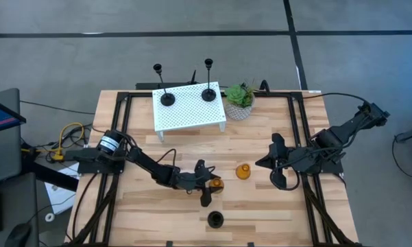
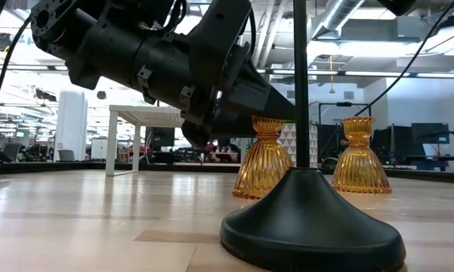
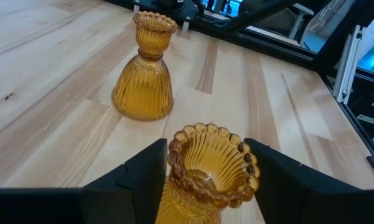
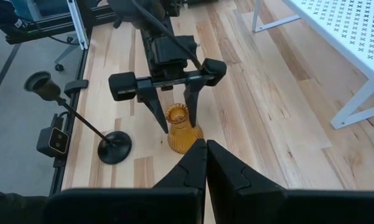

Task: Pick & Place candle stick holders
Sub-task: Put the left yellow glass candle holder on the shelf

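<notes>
I inspected the light wooden slatted table [image 1: 260, 213] first. On its far side stood the white perforated metal stand [image 1: 190, 110], and on that stand two tall black candle stick holders with round bases and thin stems [image 1: 167, 98] [image 1: 209, 93] were already placed, one toward each end. Just beside the stand sat a small green potted plant [image 1: 240, 99], which is no part of the job.

The left arm reached across the near half of the table. Its left gripper [image 1: 210, 184] stood around the nearer amber ribbed glass cone-shaped holder [image 3: 205, 171] — fingers [image 3: 140, 174] apart, one at each side of the beaded rim, with a sliver of gap visible on both sides. I judged the grasp about to be made, not yet made; the holder rested on the wood.

The right gripper [image 4: 205, 168] hung over the right half of the table, its fingers pressed together on nothing.

The second amber ribbed holder [image 1: 243, 171] stood free near the table's middle, between the two grippers. The third black holder [image 1: 214, 219] stood alone at the near edge.

My assessment: two of five placed, three left — one of them now being addressed.
</notes>
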Controlling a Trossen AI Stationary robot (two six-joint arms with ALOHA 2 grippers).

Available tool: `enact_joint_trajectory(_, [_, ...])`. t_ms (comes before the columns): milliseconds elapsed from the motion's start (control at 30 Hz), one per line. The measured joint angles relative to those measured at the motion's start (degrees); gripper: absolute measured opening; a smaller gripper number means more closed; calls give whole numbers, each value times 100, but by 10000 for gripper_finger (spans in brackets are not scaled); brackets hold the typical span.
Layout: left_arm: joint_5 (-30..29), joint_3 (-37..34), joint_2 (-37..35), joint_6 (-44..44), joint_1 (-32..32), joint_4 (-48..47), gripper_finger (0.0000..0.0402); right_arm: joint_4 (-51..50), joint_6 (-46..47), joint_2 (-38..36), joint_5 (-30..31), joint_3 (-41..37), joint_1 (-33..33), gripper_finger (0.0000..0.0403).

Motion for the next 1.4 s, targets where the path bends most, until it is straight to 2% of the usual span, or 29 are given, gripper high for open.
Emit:
enact_joint_trajectory(400, [0, -4, 0, -4, 0, -98, 144, 0, 0, 0, 0, 0, 0, 0])
enact_joint_trajectory(900, [-90, -10, -140, -26, -4, -339, 138, -4, 0, 0, 0, 0, 0, 0])
enact_joint_trajectory(1067, [-130, -9, -890, -16, 18, -1283, 139, -25, -1, 0, 0, 0, 0, 0])
enact_joint_trajectory(1200, [-417, -13, -1728, -1, 28, -2359, 139, -31, 0, 0, 0, 0, 0, 0])
enact_joint_trajectory(1400, [-1085, -9, -3001, 324, 22, -3012, 139, -10, 0, 0, 0, 0, 0, 0])
